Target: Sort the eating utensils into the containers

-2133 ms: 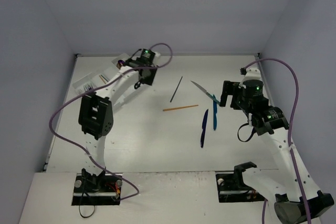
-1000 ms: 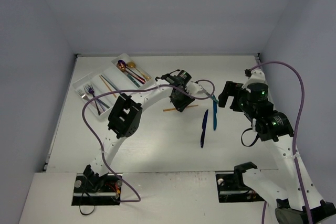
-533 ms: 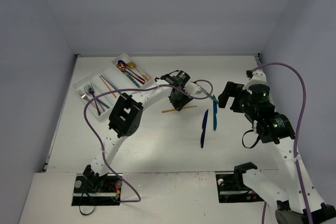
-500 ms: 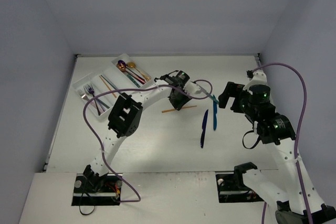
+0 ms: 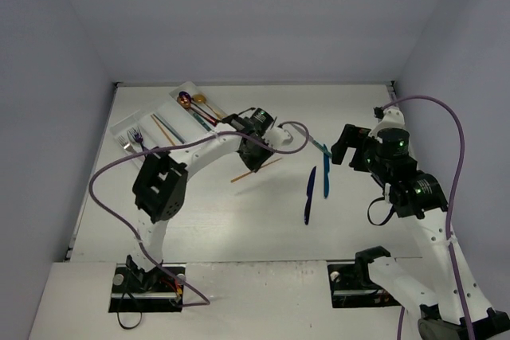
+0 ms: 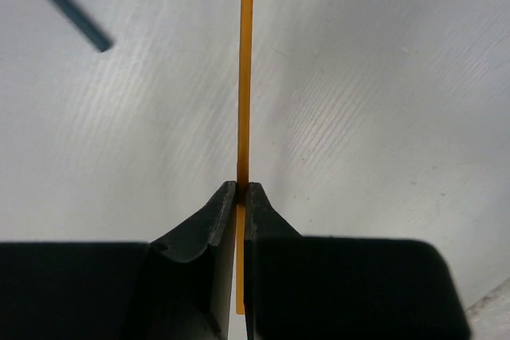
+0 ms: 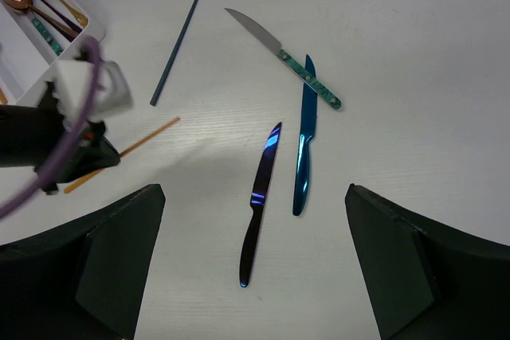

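My left gripper (image 5: 253, 157) (image 6: 241, 189) is shut on a gold chopstick (image 5: 239, 177) (image 6: 246, 69) near its middle; one end sticks out straight ahead of the jaws over the table. A dark grey-blue chopstick (image 6: 62, 4) (image 7: 174, 52) lies just beyond. My right gripper (image 5: 344, 146) (image 7: 253, 189) hangs open and empty above three knives: a dark blue one (image 5: 308, 195) (image 7: 259, 205), a teal one (image 5: 326, 173) (image 7: 303, 137) and a silver one with a teal handle (image 7: 279, 44). The white tray (image 5: 119, 127) (image 7: 94, 31) at far left holds spoons (image 5: 191, 101), chopsticks and forks (image 5: 131, 141).
Grey walls close the table in on the left, back and right. The left arm's purple cable (image 5: 291, 142) loops over the table's middle, across the silver knife's blade. Both arm bases sit at the near edge.
The left jaws have closed on the gold chopstick and the arm has drawn it leftward, towards the tray side, turning it. The right arm has stayed put.
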### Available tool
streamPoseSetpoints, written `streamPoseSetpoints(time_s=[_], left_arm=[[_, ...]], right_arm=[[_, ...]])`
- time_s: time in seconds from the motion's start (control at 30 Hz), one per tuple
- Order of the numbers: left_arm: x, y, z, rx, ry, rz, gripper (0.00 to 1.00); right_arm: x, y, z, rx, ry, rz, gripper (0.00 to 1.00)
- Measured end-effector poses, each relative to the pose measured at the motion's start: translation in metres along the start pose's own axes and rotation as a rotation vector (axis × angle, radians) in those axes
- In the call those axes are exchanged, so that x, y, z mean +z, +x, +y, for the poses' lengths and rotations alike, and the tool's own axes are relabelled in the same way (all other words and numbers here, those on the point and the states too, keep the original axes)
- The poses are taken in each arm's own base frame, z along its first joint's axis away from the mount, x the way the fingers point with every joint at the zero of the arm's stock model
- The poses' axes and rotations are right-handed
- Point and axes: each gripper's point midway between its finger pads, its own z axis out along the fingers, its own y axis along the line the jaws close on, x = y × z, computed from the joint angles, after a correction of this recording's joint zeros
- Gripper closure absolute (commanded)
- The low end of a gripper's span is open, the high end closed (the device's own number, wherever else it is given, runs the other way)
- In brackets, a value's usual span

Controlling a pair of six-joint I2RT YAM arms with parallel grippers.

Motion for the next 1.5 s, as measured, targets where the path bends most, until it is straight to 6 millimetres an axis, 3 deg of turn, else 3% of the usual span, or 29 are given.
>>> streamPoseSetpoints(time_s=[0.1,0.17,0.23,0.3,0.4,0.53,0.6,0.8,0.97,1.1,1.27,1.5], left_arm=[[-0.042,-0.015,0.016,-0.081,-0.049,-0.11,1.0],[-0.072,-0.02,0.046,-0.203,-0.102,-0.198,1.0],[-0.097,-0.016,0.089,-0.372,-0.178,-0.281,1.0],[-0.116,0.0,0.136,-0.565,-0.266,-0.348,1.0],[-0.124,0.042,0.188,-0.845,-0.383,-0.391,1.0],[-0.121,0.093,0.228,-1.158,-0.514,-0.404,1.0],[-0.122,0.107,0.24,-1.269,-0.563,-0.418,1.0],[-0.133,0.123,0.28,-1.461,-0.711,-0.53,1.0],[-0.121,0.148,0.302,-1.587,-0.775,-0.53,1.0],[-0.113,0.161,0.309,-1.638,-0.804,-0.512,0.95],[-0.113,0.164,0.31,-1.655,-0.819,-0.515,0.74],[-0.111,0.163,0.307,-1.662,-0.801,-0.504,0.64]], right_arm=[[0.003,0.002,0.0,-0.002,0.005,0.011,0.05],[0.005,0.003,-0.001,-0.004,0.008,0.018,0.05],[0.006,0.004,-0.001,-0.009,0.01,0.024,0.05],[0.007,0.004,-0.002,-0.014,0.013,0.026,0.05],[0.008,0.004,-0.003,-0.023,0.018,0.027,0.05],[0.011,0.006,-0.004,-0.033,0.025,0.039,0.05],[0.014,0.008,-0.005,-0.038,0.029,0.051,0.05],[0.02,0.012,-0.006,-0.052,0.037,0.074,0.05],[0.021,0.012,-0.006,-0.055,0.039,0.075,0.05],[0.022,0.012,-0.007,-0.056,0.043,0.079,0.05],[0.025,0.014,-0.007,-0.057,0.046,0.09,0.05],[0.032,0.016,-0.005,-0.059,0.044,0.115,0.05]])
